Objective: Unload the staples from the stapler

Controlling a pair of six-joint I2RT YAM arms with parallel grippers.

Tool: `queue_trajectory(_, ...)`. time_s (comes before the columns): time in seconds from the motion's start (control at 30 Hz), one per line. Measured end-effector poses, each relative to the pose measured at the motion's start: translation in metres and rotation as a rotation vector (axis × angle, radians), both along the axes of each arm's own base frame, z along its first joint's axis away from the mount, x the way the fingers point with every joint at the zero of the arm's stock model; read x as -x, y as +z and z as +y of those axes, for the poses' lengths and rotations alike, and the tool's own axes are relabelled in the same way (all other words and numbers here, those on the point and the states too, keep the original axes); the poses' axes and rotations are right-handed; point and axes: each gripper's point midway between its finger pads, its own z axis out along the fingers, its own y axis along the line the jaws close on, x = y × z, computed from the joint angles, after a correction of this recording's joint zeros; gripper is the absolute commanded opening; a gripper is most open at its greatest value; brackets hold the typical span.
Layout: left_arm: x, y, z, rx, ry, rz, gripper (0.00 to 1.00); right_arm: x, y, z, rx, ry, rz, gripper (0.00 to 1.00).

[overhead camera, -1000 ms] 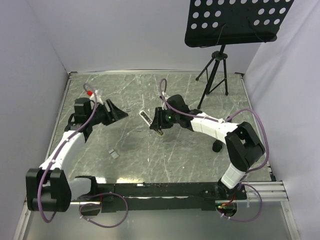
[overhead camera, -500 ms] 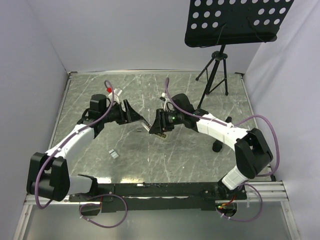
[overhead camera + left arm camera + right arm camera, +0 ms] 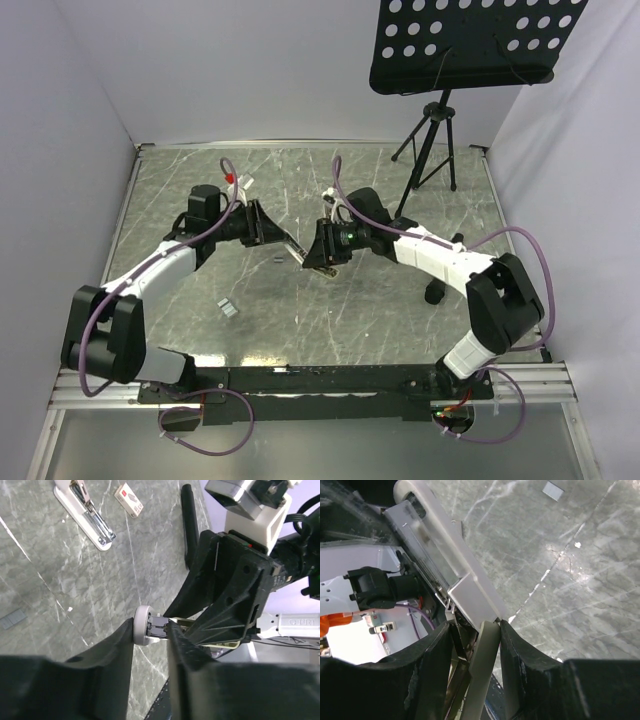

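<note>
The left arm [image 3: 160,272] and the right arm [image 3: 432,255] both stretch forward and bend inward, so their wrists point at each other, close together. The right end effector [image 3: 320,252] has its fingers clamped on the stapler [image 3: 451,570]. The left end effector [image 3: 282,237] has its fingers [image 3: 120,650] on both sides of the stapler's free tip; whether they press it is not clear.

Grey marbled table top [image 3: 330,320]; pale lilac walls [image 3: 250,70] left, far and right; black perforated music stand [image 3: 465,45] on tripod [image 3: 430,150], far right.
</note>
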Motion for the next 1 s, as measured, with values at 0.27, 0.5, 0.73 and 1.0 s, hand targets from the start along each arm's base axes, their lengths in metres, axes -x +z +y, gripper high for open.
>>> queue_trajectory(0.27, -0.007, -0.015, -0.004, 0.000, -0.010, 0.072, 0.01, -0.004, -0.016, -0.003, 0.010, 0.005, 0.046, 0.50)
queue_trajectory(0.5, -0.025, -0.020, -0.003, -0.033, 0.028, 0.092, 0.01, -0.023, 0.000, -0.007, -0.028, -0.025, 0.025, 0.97)
queue_trajectory(0.73, -0.058, -0.021, 0.031, -0.045, 0.145, 0.102, 0.01, -0.047, 0.033, -0.014, -0.064, -0.077, -0.058, 1.00)
queue_trajectory(1.0, -0.120, -0.027, 0.159, -0.012, 0.507, 0.124, 0.01, -0.050, 0.072, -0.026, -0.090, -0.122, -0.175, 1.00)
